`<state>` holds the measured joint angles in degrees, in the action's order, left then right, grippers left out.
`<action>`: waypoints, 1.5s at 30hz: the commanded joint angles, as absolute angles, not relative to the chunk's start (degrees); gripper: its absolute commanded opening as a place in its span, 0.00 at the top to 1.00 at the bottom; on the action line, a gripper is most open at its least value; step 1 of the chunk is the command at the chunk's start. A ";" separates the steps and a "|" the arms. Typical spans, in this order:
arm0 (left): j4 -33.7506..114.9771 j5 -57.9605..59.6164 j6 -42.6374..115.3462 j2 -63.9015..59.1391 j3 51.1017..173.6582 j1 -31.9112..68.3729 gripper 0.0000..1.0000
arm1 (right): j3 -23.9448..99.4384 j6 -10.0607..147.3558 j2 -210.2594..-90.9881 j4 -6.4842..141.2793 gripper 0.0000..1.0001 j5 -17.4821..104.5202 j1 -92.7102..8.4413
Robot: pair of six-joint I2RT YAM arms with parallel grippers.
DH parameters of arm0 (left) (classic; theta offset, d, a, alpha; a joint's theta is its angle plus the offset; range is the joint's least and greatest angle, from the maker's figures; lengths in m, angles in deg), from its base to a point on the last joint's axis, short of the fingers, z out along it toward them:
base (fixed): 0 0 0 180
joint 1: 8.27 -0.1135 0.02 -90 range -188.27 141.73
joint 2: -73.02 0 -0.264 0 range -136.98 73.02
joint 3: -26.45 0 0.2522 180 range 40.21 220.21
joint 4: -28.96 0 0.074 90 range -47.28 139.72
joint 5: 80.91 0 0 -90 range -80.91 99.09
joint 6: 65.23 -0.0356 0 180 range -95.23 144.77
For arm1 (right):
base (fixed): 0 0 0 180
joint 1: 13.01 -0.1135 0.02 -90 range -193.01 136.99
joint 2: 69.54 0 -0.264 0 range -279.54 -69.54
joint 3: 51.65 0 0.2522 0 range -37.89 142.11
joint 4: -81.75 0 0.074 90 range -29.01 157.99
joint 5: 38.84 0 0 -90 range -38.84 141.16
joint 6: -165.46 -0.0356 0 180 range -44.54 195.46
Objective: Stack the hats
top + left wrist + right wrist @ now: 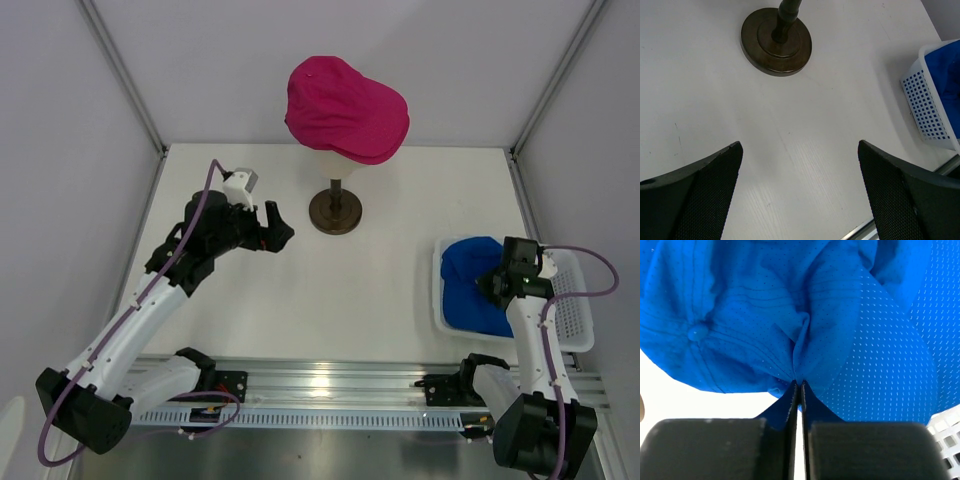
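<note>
Pinch on blue cap in the basket
Right gripper [799, 385] is clenched on a gathered fold of the blue cap [765, 315], which lies in the white mesh basket [575, 310]. A slow, straight lift should keep the soft, perforated fabric from slipping. Left gripper [800, 145] hangs released. Pink cap [345, 108] sits domed above the dark stand [335, 212].

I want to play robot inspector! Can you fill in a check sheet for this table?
Surface: white table, faint marks.
Job's things: pink hat atop the dark stand; blue hat in the white basket.
Clutter: nothing seen.
Grippers: left gripper open, empty, above the table; right gripper shut, pinching the blue hat.
Cables: purple cable along each arm.
Surroundings: white walls, metal rail at the near edge.
</note>
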<state>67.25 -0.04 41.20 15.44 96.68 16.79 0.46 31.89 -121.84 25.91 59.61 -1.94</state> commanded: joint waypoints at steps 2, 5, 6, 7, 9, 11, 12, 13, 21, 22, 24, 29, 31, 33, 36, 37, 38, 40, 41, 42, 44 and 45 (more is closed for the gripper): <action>65.66 0.92 40.16 16.34 96.29 17.31 0.00 | 2.01 33.18 -121.66 28.71 1.00 60.65 -2.11; 65.57 0.74 40.24 15.90 96.37 17.31 0.01 | 4.99 35.29 -120.09 26.61 1.00 60.39 -2.11; 65.66 0.57 40.24 15.81 96.37 17.31 0.01 | 7.35 35.99 -119.56 25.99 1.00 59.95 -2.11; 65.66 0.13 40.24 15.63 96.29 17.31 0.01 | 8.77 36.61 -118.86 25.37 1.00 59.34 -2.11; 67.05 -0.75 40.33 15.02 98.03 17.31 0.04 | 11.84 40.99 -116.40 25.45 1.00 54.27 -2.11; 68.64 -1.19 41.29 15.10 100.40 17.40 0.05 | 16.76 46.07 -114.47 25.54 1.00 51.87 -2.20; 67.95 -1.11 41.91 15.71 101.46 17.48 0.07 | 18.17 47.50 -113.93 25.45 1.00 48.64 -2.20; 66.81 -1.63 42.52 16.16 101.99 17.66 0.07 | 20.80 48.64 -113.49 25.37 1.00 47.57 -2.20; 51.44 -12.35 56.47 12.92 104.02 20.56 0.06 | 27.41 53.15 -113.22 32.12 1.00 34.22 -2.20; 45.15 -14.18 58.85 11.08 102.98 21.17 0.06 | 27.50 52.53 -113.49 35.53 1.00 32.63 -2.20; 35.40 -15.17 65.45 8.79 101.74 21.79 0.05 | 26.54 50.17 -114.10 40.46 1.00 25.54 -2.20; 41.18 -4.76 58.38 3.07 105.94 23.81 0.04 | 25.04 47.95 -120.23 49.36 1.00 12.24 -2.89; 44.63 -0.60 56.25 3.85 105.60 23.99 0.03 | 24.78 50.31 -122.01 46.66 1.00 8.72 -3.86; 44.13 2.75 54.66 6.57 101.57 23.99 0.04 | 23.21 52.34 -122.89 44.97 1.00 6.60 -5.27; 39.56 3.90 56.67 8.77 94.38 24.34 0.08 | 20.40 54.10 -121.31 41.72 1.00 6.34 -5.10; 38.68 4.77 58.07 8.78 93.13 24.95 0.08 | 19.69 54.10 -120.70 41.37 1.00 5.55 -5.01; 36.15 7.91 58.69 8.60 91.99 25.74 0.10 | 18.81 53.32 -119.30 41.97 1.00 2.76 -4.84; 32.63 8.83 61.67 6.76 87.24 28.02 0.12 | 16.26 51.74 -118.15 44.60 1.00 -0.24 -4.92; 29.22 8.83 63.17 5.54 86.28 28.47 0.13 | 15.47 50.25 -117.02 45.57 1.00 -0.60 -4.92; 27.96 8.56 64.49 2.83 84.79 28.90 0.13 | 14.85 49.80 -116.48 46.19 1.00 -0.78 -5.01; 26.20 8.12 68.27 0.18 83.99 29.00 0.15 | 13.53 49.45 -115.78 47.16 1.00 -1.04 -5.01; 23.58 8.73 69.06 -0.88 83.63 29.08 0.16 | 13.18 49.36 -115.43 47.77 1.00 -1.40 -5.01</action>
<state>32.50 6.15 63.41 2.00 85.31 28.46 13.66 50.73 -117.01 42.89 2.56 -4.98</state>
